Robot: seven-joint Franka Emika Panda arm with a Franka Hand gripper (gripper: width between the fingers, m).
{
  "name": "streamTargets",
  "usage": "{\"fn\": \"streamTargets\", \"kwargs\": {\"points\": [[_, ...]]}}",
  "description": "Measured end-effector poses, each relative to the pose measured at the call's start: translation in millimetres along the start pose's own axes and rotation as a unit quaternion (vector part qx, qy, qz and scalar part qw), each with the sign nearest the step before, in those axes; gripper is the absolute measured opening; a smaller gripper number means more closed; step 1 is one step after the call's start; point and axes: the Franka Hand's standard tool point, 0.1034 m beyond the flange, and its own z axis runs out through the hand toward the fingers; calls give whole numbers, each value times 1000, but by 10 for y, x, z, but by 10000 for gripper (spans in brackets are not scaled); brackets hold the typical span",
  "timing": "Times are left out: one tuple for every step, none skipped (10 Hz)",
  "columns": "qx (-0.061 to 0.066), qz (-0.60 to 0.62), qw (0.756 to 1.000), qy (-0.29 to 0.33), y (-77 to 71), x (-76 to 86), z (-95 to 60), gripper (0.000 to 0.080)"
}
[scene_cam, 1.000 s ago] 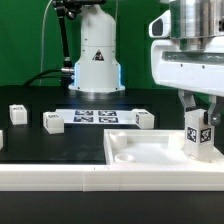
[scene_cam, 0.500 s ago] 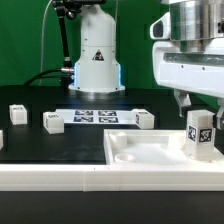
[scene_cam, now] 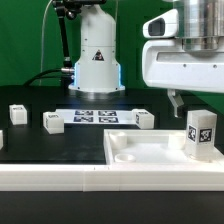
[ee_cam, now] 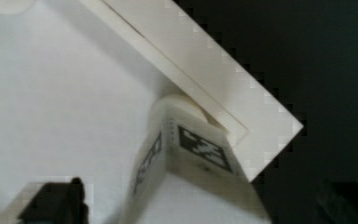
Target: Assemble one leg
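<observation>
My gripper [ee_cam: 202, 203] hangs spread wide, holding nothing, above the leg [scene_cam: 200, 133]. The leg stands upright, tag facing out, on the white panel [scene_cam: 150, 152] by its edge, at the exterior view's lower right, clear of my fingers [scene_cam: 176, 100].

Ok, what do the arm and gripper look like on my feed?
The separate arm in the background is glossy white, rounded, with a small black triangle mark and a blue glowing ring low down; black cables run beside it. The gripper has a boxy white body under a grey cylinder, and dark fingers.
</observation>
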Motion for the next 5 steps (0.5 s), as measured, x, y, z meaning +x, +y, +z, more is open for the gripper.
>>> {"fn": "streamTargets", "kwargs": {"points": [[-3,-52,999,2,7,1,11,649],[-4,-87,996,2,11,-2,21,649],[-9,-144,990,4,16,4,30,649],[-10,-181,983,5,18,2,38,649],[-9,-226,974,7,23,6,49,649]]}}
